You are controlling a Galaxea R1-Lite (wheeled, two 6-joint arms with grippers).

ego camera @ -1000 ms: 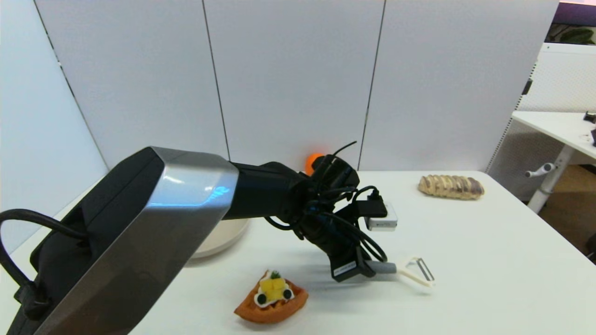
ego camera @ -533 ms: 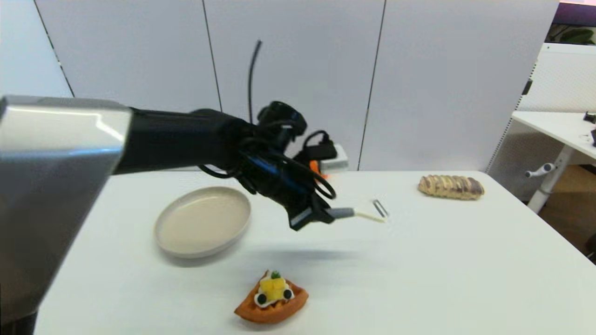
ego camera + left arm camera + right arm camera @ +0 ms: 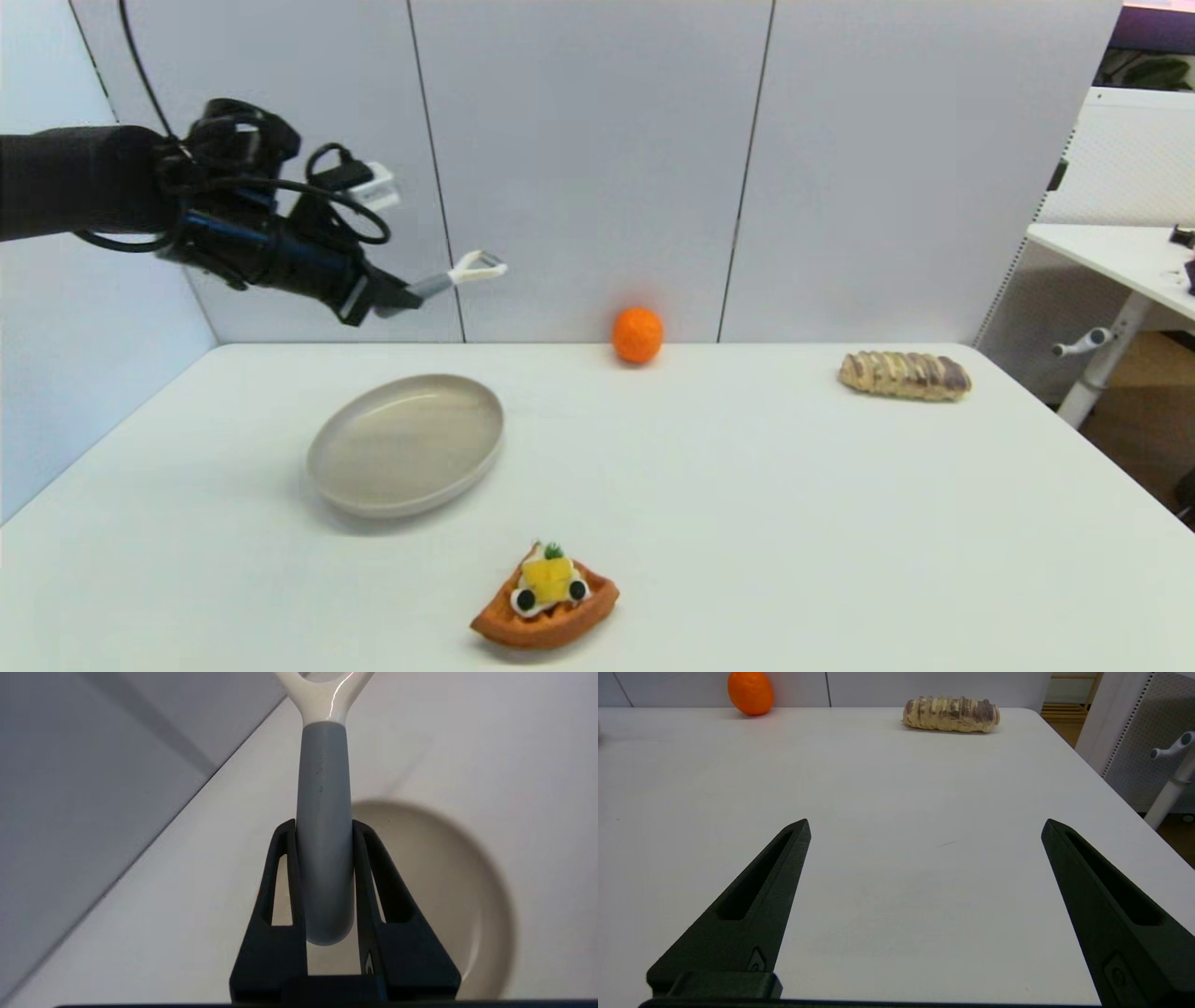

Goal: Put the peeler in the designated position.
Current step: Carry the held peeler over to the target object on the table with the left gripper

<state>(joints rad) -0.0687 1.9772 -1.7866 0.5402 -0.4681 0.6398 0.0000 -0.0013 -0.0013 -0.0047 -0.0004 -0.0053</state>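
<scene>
1. Grey plastic is all the left gripper [image 3: 323,868] has to hold: its two black fingers [image 3: 280,877] pinch the rounded lower end of the peeler [image 3: 459,274] handle, with the white fork and blade sticking out well past the tips.
2. The peeler is in the air, high above the far left corner of the table [image 3: 840,523], out over the plate [image 3: 408,455] and near the back wall panels.
3. The handle is smooth and tapers toward its end, so a quick swing or a hard stop could let it twist or slide out of the pinch; a drop from this height would likely bounce it off the plate or off the table's left edge.
4. The spot it should go to has no outline on the white top. Judging it wrongly could leave the peeler touching the plate, or too close to the waffle slice [image 3: 544,597] at the near edge.
5. The long overhang means the blade end reaches the surface first on a tilted descent, which could lever the handle in the grip.
6. The right gripper [image 3: 924,896] sits low over the table's near right part, fingers spread wide and empty, with the orange [image 3: 750,692] and the bread roll [image 3: 951,714] at the far edge beyond it. It is idle.
</scene>
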